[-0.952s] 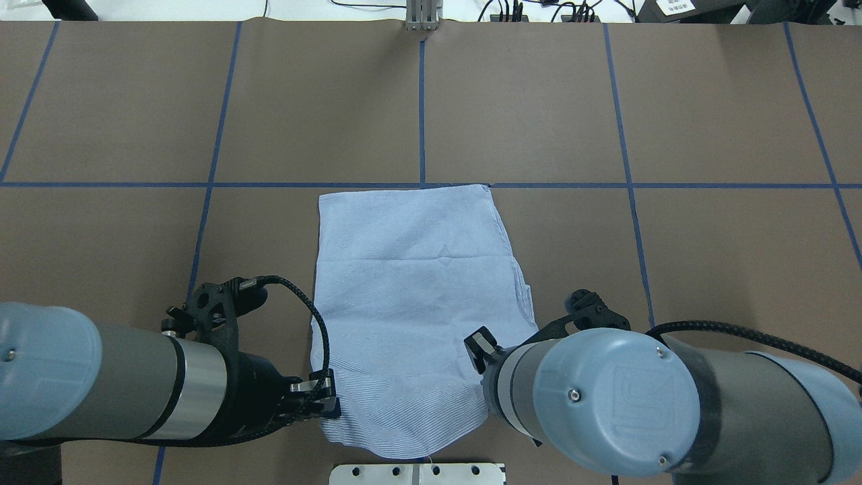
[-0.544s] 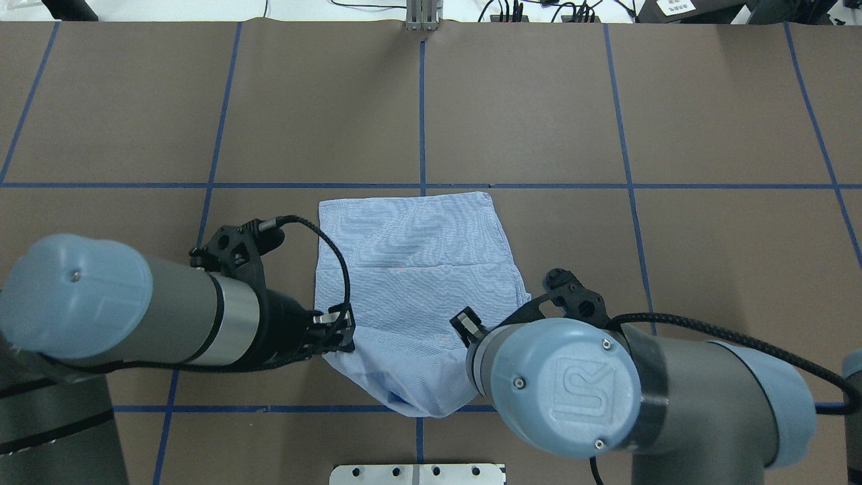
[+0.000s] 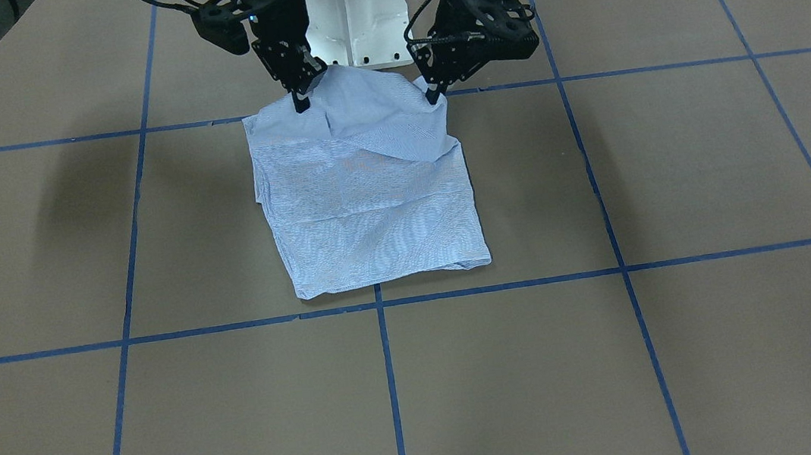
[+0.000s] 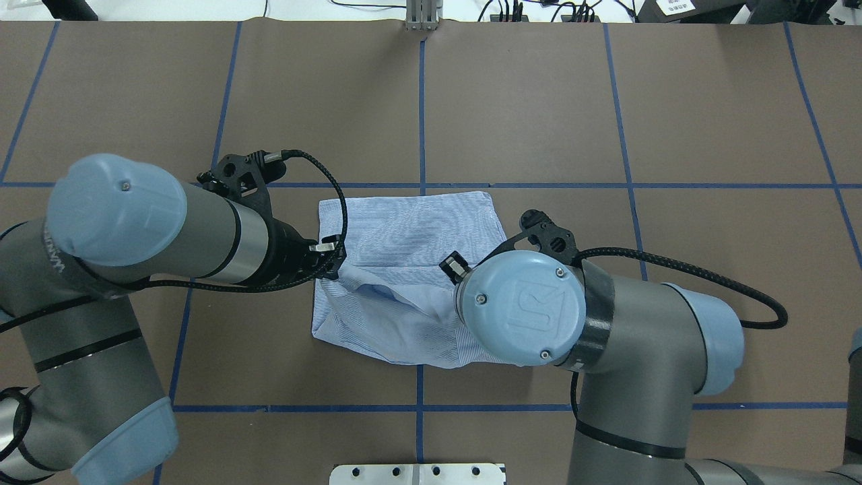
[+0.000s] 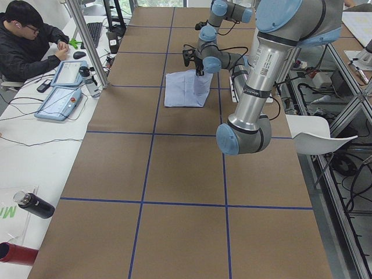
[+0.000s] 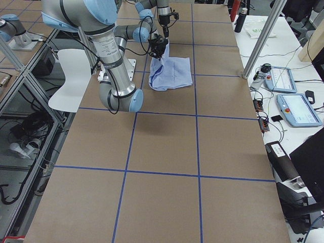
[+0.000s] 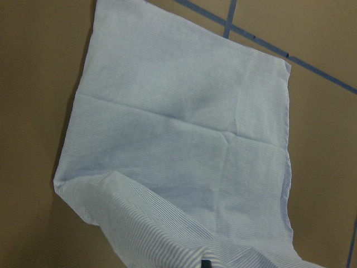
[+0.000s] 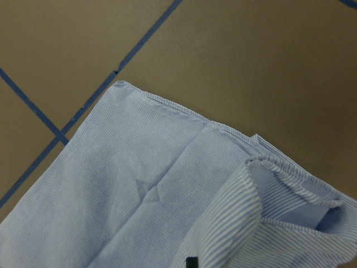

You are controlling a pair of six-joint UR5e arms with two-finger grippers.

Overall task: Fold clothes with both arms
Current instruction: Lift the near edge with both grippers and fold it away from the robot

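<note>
Shirt [image 3: 373, 208], one, light blue and finely striped, lies folded near the middle of a brown table [image 3: 658, 366] crossed by blue tape lines [image 3: 722, 254]; its far edge rests flat just beside one line, while the edge nearest the robot is raised off the surface and sags between two grippers; the left gripper [image 3: 434, 94] has its fingers clamped on one raised corner; the right gripper [image 3: 300, 104] pinches the other; two arms [image 4: 215, 236] reach in from either side; one person [image 5: 26, 38] sits at a side desk.
</note>
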